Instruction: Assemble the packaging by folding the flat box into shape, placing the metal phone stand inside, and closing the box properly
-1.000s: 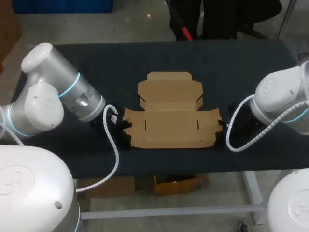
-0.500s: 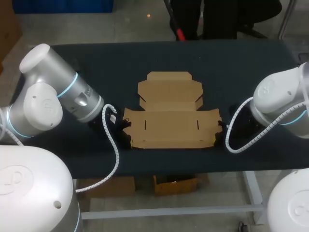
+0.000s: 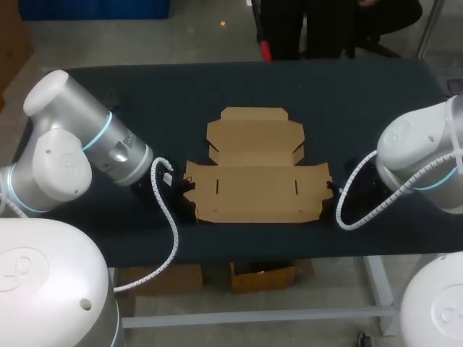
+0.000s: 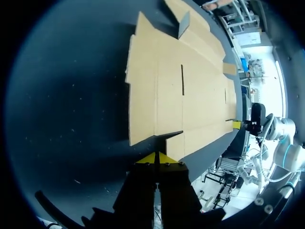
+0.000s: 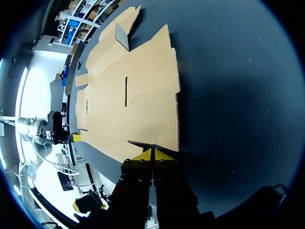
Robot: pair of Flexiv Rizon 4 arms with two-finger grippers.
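Left to right, all placed by the flat box, unfolded brown cardboard lying on the dark table towards the front edge. Lid panel with its tuck flap on the box's far side, two short slits in the wide middle panel.

Well left of the box: the left arm, silver and white, angled down towards the box's left front corner, with the left cable looping down beside it.

At that left front corner: the left gripper, yellow tips pressed together, pinching a small side flap, seen edge-on and raised slightly off the table.

At the box's right front corner, mirrored: the right gripper, yellow tips likewise closed tight on the edge of the flap there, the rest of the cardboard stretching flat ahead of the fingers.

Right of the box: the right arm, white, with the right cable curling from it towards the box's right edge.
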